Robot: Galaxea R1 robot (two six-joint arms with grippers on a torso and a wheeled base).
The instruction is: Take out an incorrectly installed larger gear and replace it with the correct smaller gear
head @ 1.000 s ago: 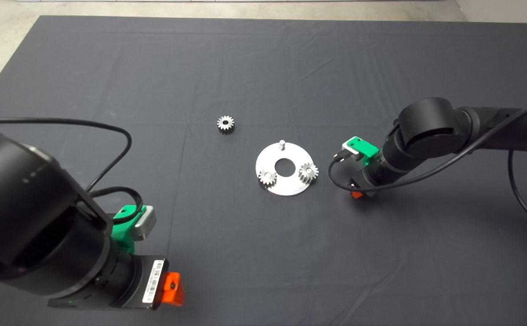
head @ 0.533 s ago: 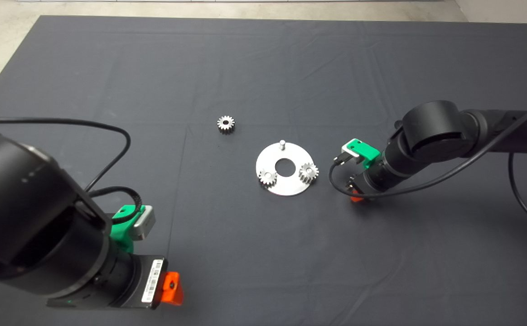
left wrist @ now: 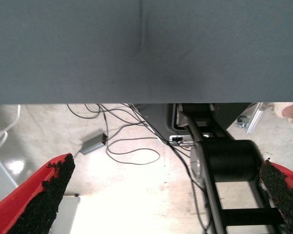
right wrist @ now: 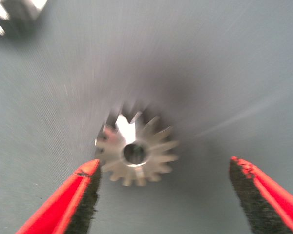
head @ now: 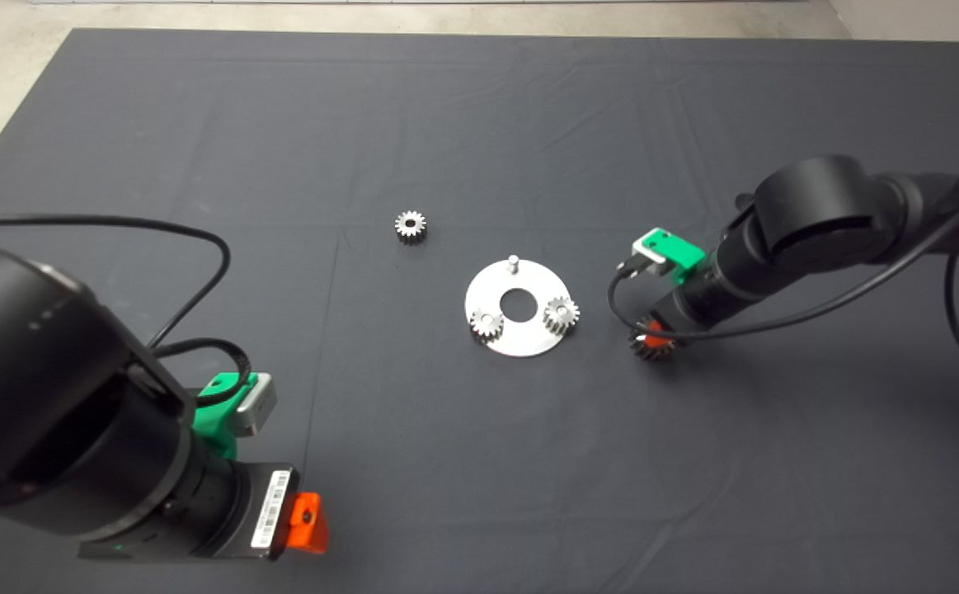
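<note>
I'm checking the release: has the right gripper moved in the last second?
Yes. The right gripper, open, has pulled up and away from the round plate, uncovering the larger gear on the mat.

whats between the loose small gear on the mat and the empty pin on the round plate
Nothing: in the head view, only bare dark mat separates the smaller gear from the empty pin on the round plate.

You are seeing the larger gear looking smeary and blurry in the right wrist view, while soft, even light is falling on the mat.
</note>
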